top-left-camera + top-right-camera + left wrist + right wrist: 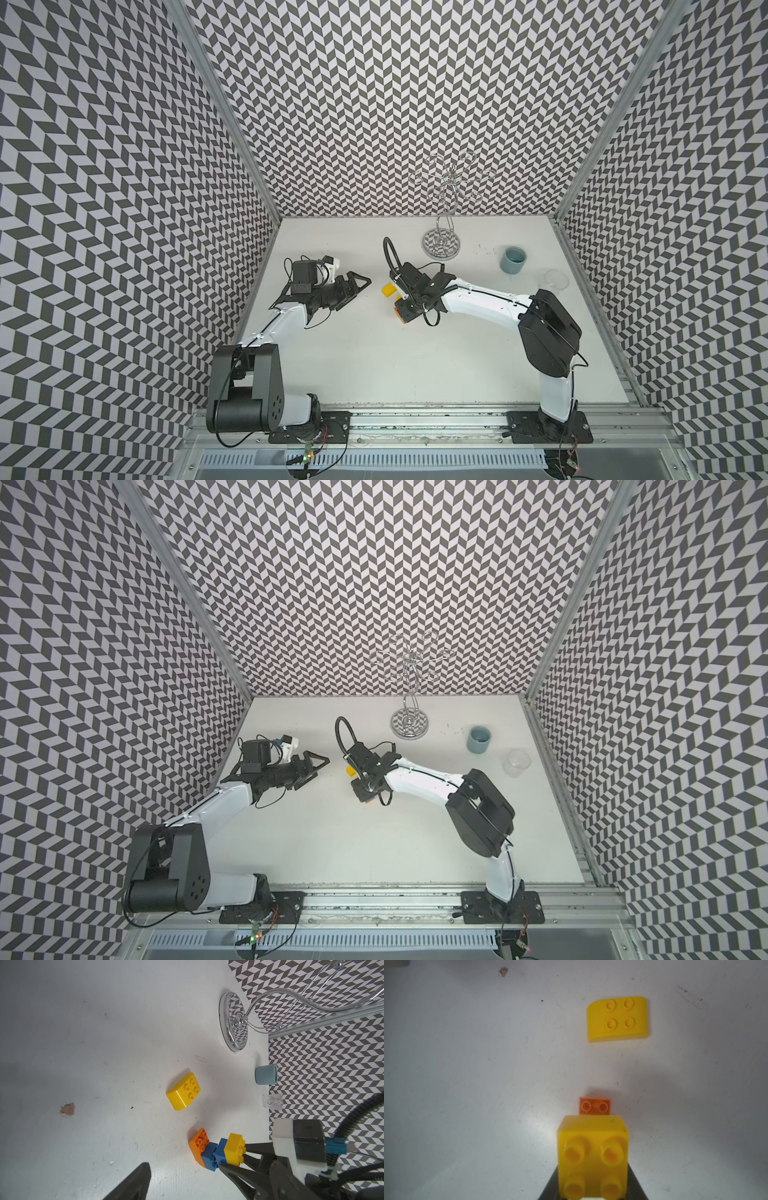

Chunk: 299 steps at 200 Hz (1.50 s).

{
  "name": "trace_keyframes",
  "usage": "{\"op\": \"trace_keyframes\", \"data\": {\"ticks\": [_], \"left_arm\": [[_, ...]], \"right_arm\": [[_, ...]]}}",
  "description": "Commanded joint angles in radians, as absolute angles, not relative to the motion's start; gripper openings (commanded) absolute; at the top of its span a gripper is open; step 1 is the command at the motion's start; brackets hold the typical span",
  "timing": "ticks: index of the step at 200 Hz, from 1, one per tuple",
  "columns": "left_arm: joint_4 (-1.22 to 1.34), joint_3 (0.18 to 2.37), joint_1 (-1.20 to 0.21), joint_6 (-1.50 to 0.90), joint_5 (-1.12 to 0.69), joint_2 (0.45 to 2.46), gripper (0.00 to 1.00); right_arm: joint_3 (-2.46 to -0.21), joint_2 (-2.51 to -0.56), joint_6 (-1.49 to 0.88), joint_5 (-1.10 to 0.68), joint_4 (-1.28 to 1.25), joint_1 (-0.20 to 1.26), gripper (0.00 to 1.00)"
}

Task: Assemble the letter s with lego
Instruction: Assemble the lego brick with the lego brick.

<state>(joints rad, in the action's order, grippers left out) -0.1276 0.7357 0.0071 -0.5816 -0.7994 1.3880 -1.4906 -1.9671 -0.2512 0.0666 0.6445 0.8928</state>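
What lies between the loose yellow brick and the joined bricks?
Nothing: only bare table separates the loose yellow brick from the joined bricks, as the right wrist view shows.

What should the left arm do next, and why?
Probably lower the open left pincer onto the loose yellow brick. It lies alone on the table, apart from the joined figure that the right pincer grips, and looks like the only piece not yet attached.
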Motion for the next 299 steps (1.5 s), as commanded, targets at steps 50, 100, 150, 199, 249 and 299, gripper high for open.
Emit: {"op": "trace_keyframes", "data": {"ticks": [50, 100, 150, 199, 249, 299], "left_arm": [[-0.104, 0.778, 0.008, -0.583, -0.834, 1.435, 0.92], [-0.108, 0.785, 0.010, -0.581, -0.836, 1.443, 0.92], [-0.110, 0.781, 0.011, -0.583, -0.836, 1.436, 0.92], [-0.113, 0.779, 0.012, -0.580, -0.834, 1.432, 0.92], [-0.115, 0.779, 0.012, -0.578, -0.832, 1.431, 0.92], [-0.117, 0.777, 0.012, -0.577, -0.830, 1.430, 0.92]], "right_arm": [[-1.538, -2.005, -0.223, 0.047, 0.639, 0.891, 0.21], [-1.506, -1.999, -0.218, 0.031, 0.636, 0.891, 0.21], [-1.484, -1.988, -0.217, 0.031, 0.629, 0.891, 0.21], [-1.466, -1.981, -0.220, 0.034, 0.634, 0.891, 0.21], [-1.460, -1.971, -0.226, 0.040, 0.650, 0.891, 0.21], [-1.458, -1.970, -0.226, 0.034, 0.657, 0.891, 0.20]]}}
